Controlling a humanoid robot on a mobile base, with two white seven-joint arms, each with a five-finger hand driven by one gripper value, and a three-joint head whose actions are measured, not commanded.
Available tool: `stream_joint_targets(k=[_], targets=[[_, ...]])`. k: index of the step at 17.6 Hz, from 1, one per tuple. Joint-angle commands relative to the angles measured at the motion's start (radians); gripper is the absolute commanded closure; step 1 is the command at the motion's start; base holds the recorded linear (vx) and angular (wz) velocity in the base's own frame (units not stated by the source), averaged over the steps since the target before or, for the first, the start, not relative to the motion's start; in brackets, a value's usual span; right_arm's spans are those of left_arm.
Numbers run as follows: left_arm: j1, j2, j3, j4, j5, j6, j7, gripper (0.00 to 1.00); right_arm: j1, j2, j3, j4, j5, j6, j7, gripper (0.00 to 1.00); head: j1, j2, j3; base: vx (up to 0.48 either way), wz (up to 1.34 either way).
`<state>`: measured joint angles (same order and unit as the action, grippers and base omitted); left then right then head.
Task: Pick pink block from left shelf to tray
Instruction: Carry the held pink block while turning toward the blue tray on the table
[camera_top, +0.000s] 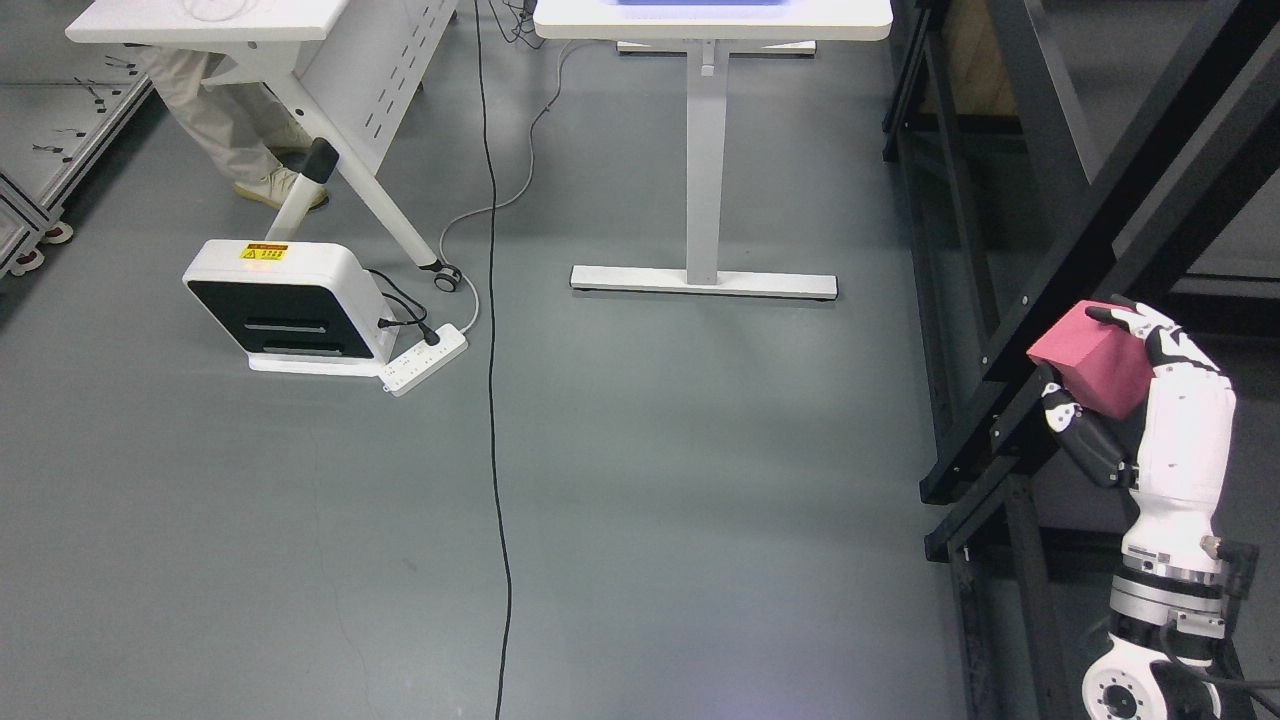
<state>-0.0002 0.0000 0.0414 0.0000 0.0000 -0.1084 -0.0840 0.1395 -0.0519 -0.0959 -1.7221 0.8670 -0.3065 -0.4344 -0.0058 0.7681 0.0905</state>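
Note:
My right hand rises from the lower right corner with its fingers and thumb curled around a pink block. The block is held in the air, tilted, in front of the black shelf frame. At the top middle a blue tray barely shows on a white table. The left arm is not visible.
A white device stands on the floor at left with a power strip beside it. A black cable runs down the floor. A second white table is at top left, with a person's legs under it.

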Motion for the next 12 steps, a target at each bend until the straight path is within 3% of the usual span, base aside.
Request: stream_joint_targets(k=[1,12], targets=[[-0.023,0.017,0.0,-0.017,-0.002,0.0,0.0,0.0,0.002,0.0,-0.001,-0.001,0.0,0.0,-0.001,0.98,0.0,0.0,0.0,0.059,-0.05],[-0.023,0.017,0.0,-0.017,-0.002,0.0,0.0,0.0,0.002,0.001,0.001,0.001,0.0,0.0,-0.001,0.98,0.0,0.0,0.0,0.163,0.32]])
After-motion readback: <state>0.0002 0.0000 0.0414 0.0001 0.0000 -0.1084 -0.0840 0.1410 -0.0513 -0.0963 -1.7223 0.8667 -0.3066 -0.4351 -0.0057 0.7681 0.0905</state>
